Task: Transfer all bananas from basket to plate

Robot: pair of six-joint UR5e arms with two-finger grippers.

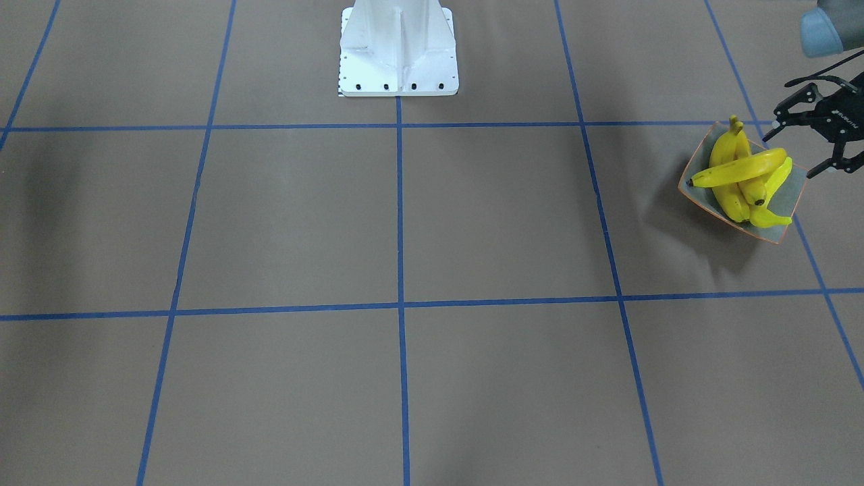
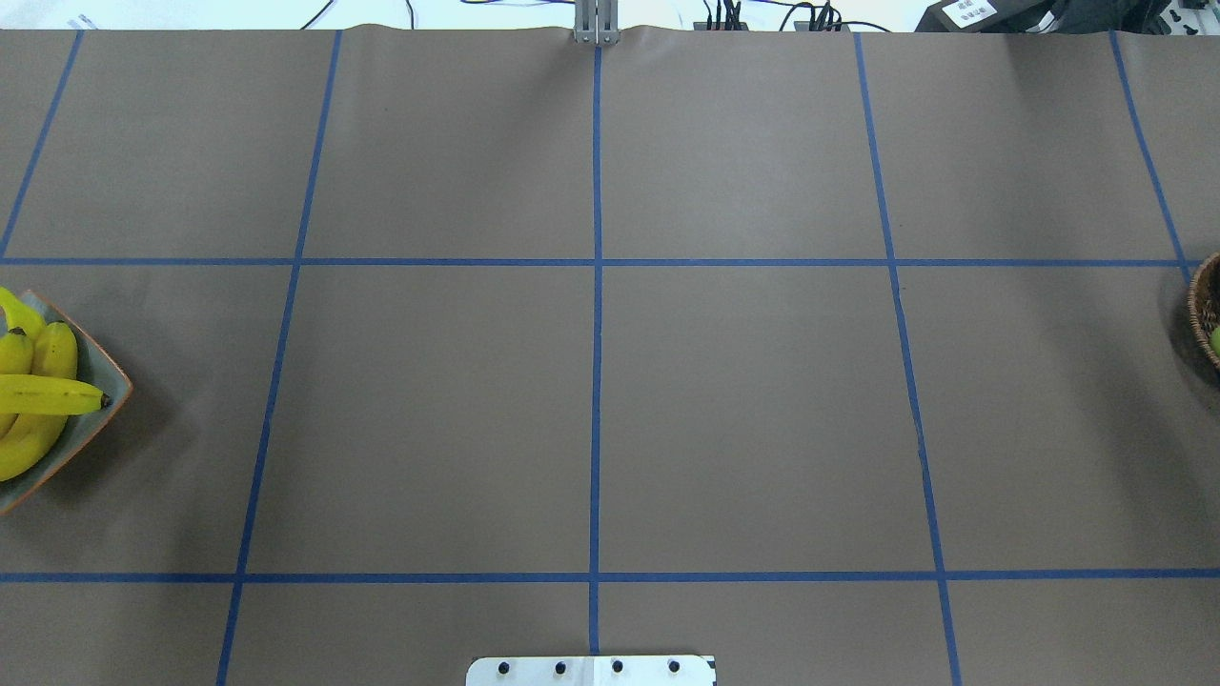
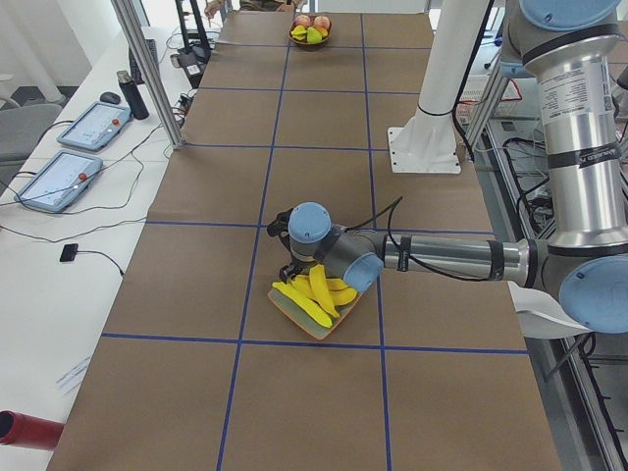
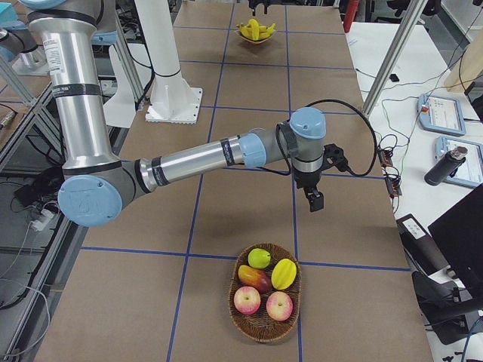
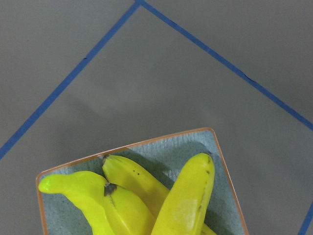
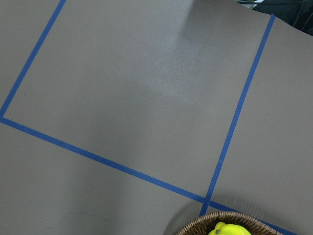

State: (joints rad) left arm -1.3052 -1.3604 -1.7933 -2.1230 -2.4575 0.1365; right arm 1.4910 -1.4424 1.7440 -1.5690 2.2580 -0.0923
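The left claw [image 1: 796, 138] hangs just beside one corner of the plate [image 1: 695, 194], its fingers spread wide with nothing between them, and it seems to touch neither plate nor fruit. The bananas [image 1: 739, 172], four of them, lie piled on that plate at the robot's left end of the surface [image 1: 405, 223], one resting across the others. At the opposite end, the basket [image 4: 260, 335] holds other fruit. The right claw [image 4: 315, 197] hangs over the bare surface near the basket, apart from it; I cannot tell how far open it is
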